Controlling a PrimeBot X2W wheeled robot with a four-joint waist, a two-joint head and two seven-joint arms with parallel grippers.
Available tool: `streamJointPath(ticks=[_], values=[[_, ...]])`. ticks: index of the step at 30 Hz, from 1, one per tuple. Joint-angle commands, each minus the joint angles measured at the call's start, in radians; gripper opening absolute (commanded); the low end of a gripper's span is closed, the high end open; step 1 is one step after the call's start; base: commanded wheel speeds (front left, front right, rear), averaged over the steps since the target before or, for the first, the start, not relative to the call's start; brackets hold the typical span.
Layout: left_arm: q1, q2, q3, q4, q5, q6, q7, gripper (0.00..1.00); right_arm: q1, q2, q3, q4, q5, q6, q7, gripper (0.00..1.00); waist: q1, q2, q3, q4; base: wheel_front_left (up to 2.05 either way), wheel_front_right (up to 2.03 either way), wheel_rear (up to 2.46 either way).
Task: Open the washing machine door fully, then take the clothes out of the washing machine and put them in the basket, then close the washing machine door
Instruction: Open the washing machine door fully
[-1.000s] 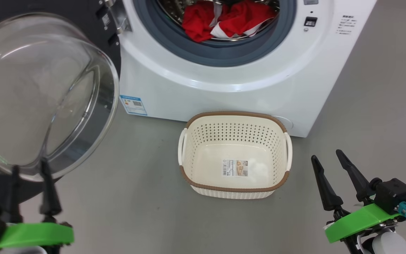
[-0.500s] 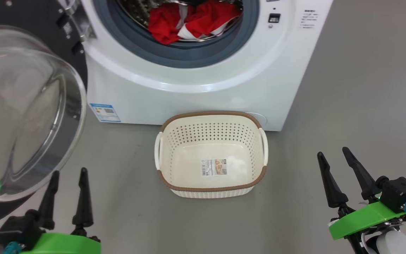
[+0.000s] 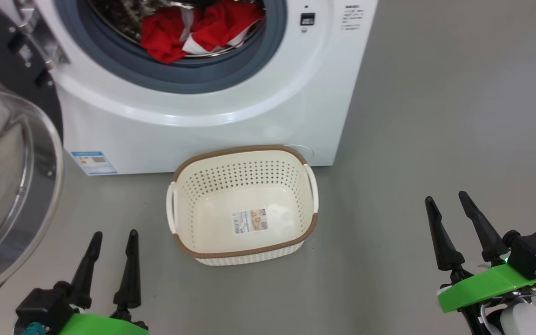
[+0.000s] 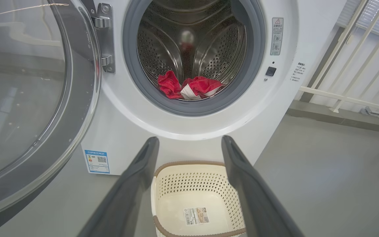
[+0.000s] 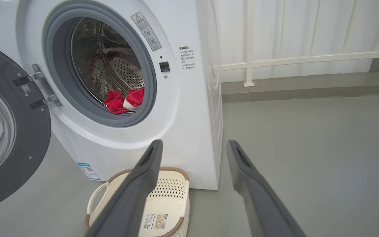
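Note:
The white washing machine (image 3: pixel 203 125) fills the upper left of the head view, its round black door (image 3: pixel 7 186) with the clear glass bowl swung wide open to the left. Red clothes (image 3: pixel 193 28) with white trim lie at the front of the steel drum (image 4: pixel 192 42). The cream basket (image 3: pixel 242 207) with a brown rim stands empty on the floor just before the machine. My left gripper (image 3: pixel 113 235) is open at the lower left, short of the basket. Off to the basket's right, the right gripper (image 3: pixel 447 199) is open too. Both hold nothing.
Grey floor (image 3: pixel 435 116) spreads to the right of the machine. A white railing (image 5: pixel 291 56) and a low grey ledge run behind it on the right. The open door (image 5: pixel 8 131) juts out on the left, near my left arm.
The head camera has turned, shifting the whole scene leftwards. My left gripper, earlier up against the door's glass, now stands clear of it to the right.

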Motion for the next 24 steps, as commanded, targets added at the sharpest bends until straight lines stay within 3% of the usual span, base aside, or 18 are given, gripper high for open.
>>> streamJointPath(ticks=[1, 11, 24], values=[[-0.004, 0.020, 0.025, -0.027, -0.007, -0.006, -0.005, 1.00, 0.011, -0.005, 0.013, -0.027, -0.006, 0.000, -0.009, 1.00, 0.0000, 0.0000, 0.002, -0.029, 0.00, 0.00, 0.00], [0.000, 0.022, 0.007, -0.025, -0.008, -0.006, -0.005, 1.00, 0.021, -0.002, -0.001, -0.026, -0.005, 0.000, -0.009, 1.00, 0.0000, 0.0000, -0.006, -0.093, 0.00, 0.00, 0.00], [-0.001, 0.024, 0.000, -0.030, -0.011, -0.006, -0.005, 1.00, 0.032, 0.003, -0.012, -0.028, -0.007, 0.000, -0.009, 1.00, 0.0000, 0.0000, -0.011, -0.104, 0.00, 0.00, 0.00]])
